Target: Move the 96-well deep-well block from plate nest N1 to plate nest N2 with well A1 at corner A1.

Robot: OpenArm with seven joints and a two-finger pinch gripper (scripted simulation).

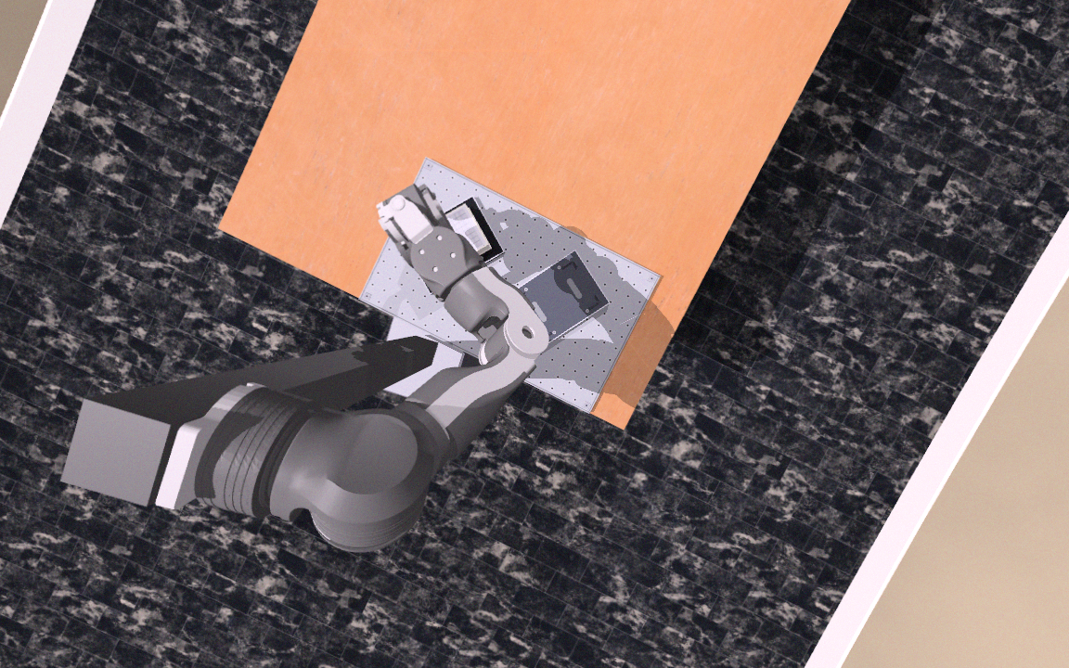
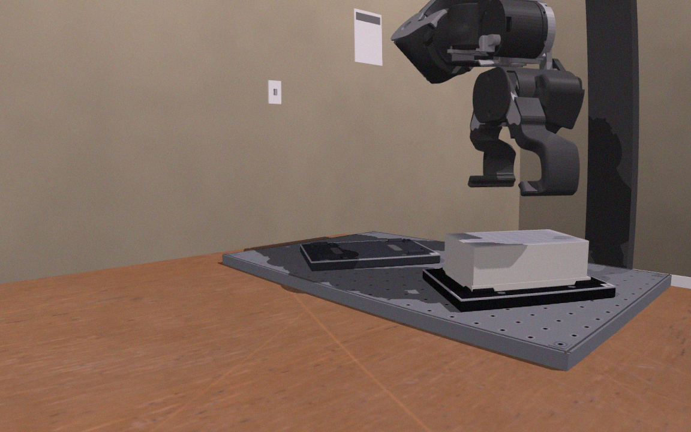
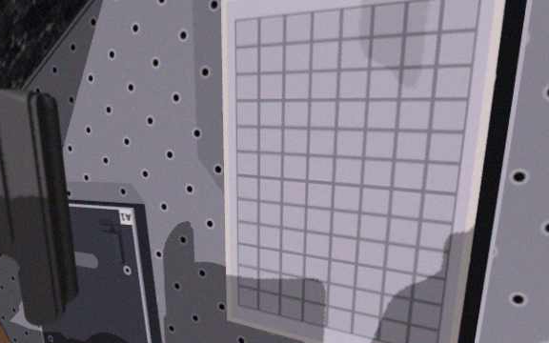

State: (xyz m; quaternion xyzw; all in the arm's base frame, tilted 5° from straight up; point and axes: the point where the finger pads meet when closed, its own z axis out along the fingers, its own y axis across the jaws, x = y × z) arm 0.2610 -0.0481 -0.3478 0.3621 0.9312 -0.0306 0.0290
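The white deep-well block sits flat in a black plate nest, the one on the left as seen from the arm's base. It shows from above in the overhead view, and its well grid fills the wrist view. My gripper hangs open and empty well above the block, touching nothing. One dark finger shows at the left of the wrist view. The other nest is empty; it also appears in the overhead view and in the wrist view, with an A1 mark at its corner.
Both nests stand on a grey perforated base plate at the near end of the orange table. The arm's dark column rises behind the plate. The arm's elbow hangs over the plate's near edge.
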